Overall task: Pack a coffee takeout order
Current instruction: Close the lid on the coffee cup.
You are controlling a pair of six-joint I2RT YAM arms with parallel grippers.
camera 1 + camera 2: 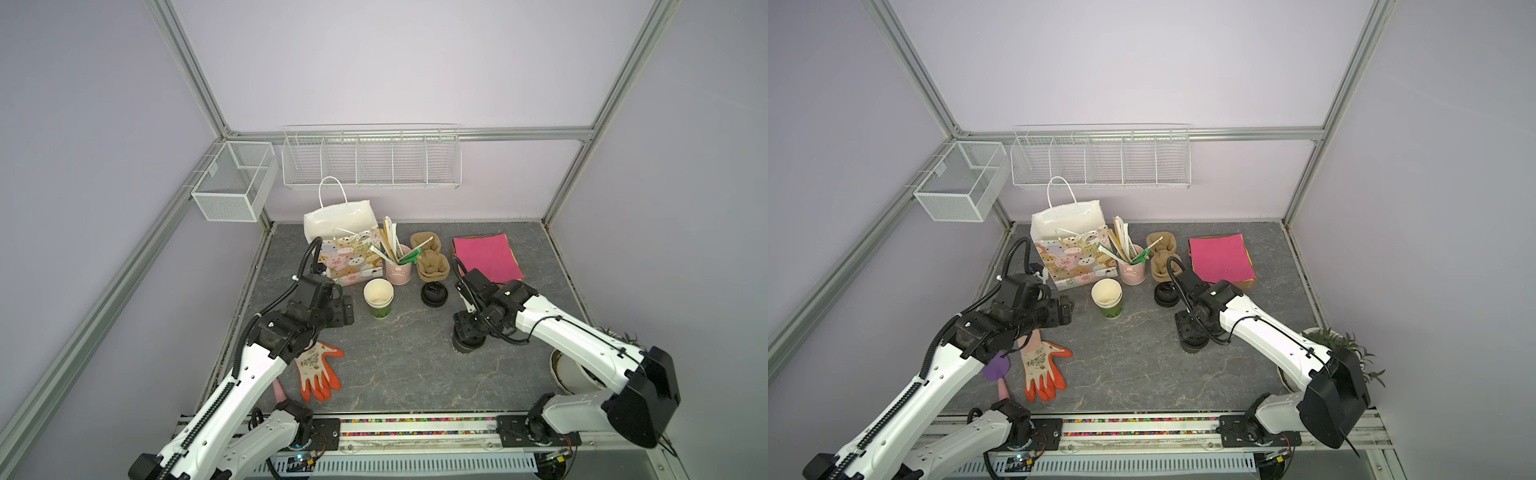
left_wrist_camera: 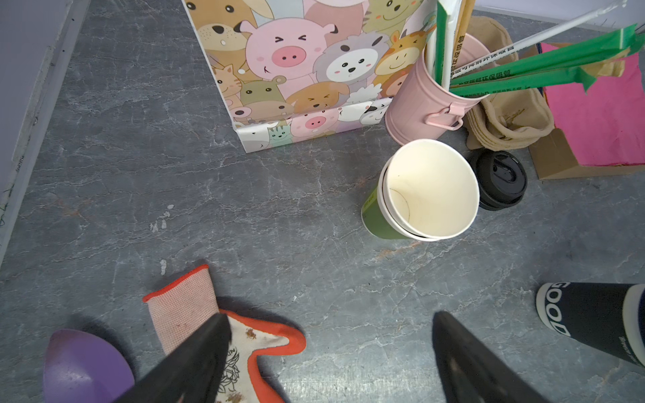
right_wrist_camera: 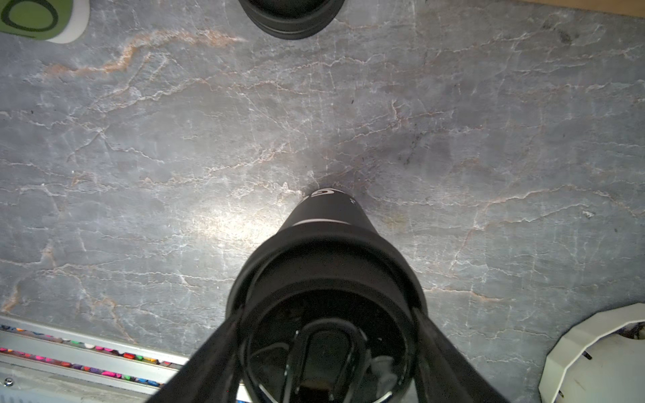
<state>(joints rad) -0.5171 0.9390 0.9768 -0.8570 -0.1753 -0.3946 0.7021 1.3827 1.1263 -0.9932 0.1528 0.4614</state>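
The bag point(image 1: 353, 257) stands upright at the back of the table point(image 1: 395, 374), mouth open, one cord handle raised, its cartoon-animal face turned toward me. The bucket point(image 1: 398, 270) stands just beside the bag toward my right arm, with wrapped sticks fanning out of it. Next along from the bag lies the carrier point(image 1: 432, 262). Farthest from the bag in that row is the pink sheet point(image 1: 486, 257), lying flat on top of a low stack. Nested green cups point(image 1: 379, 299) stand just in front of the bag's right-hand corner, mouths up. A short stack of black lids point(image 1: 434, 294) sits farther from the bag on that same side, in front of the carrier.

My left gripper point(image 1: 347, 311) hangs close in front of the bag's printed face, fingers point(image 2: 209, 349) spread wide and holding nothing. In the left wrist view they frame bare table, and one of them crosses the glove point(image 1: 318, 370). That glove lies flat, nearer to me than the bag, partly under my left arm.

My right gripper point(image 3: 330, 308) is well apart from the bag, out past the green cups and lids. Its fingers are clamped against both sides of the lid of a black cup point(image 1: 467, 345), which stands upright on the table. The bag, carrier and pink sheet are all clear of both my grippers.
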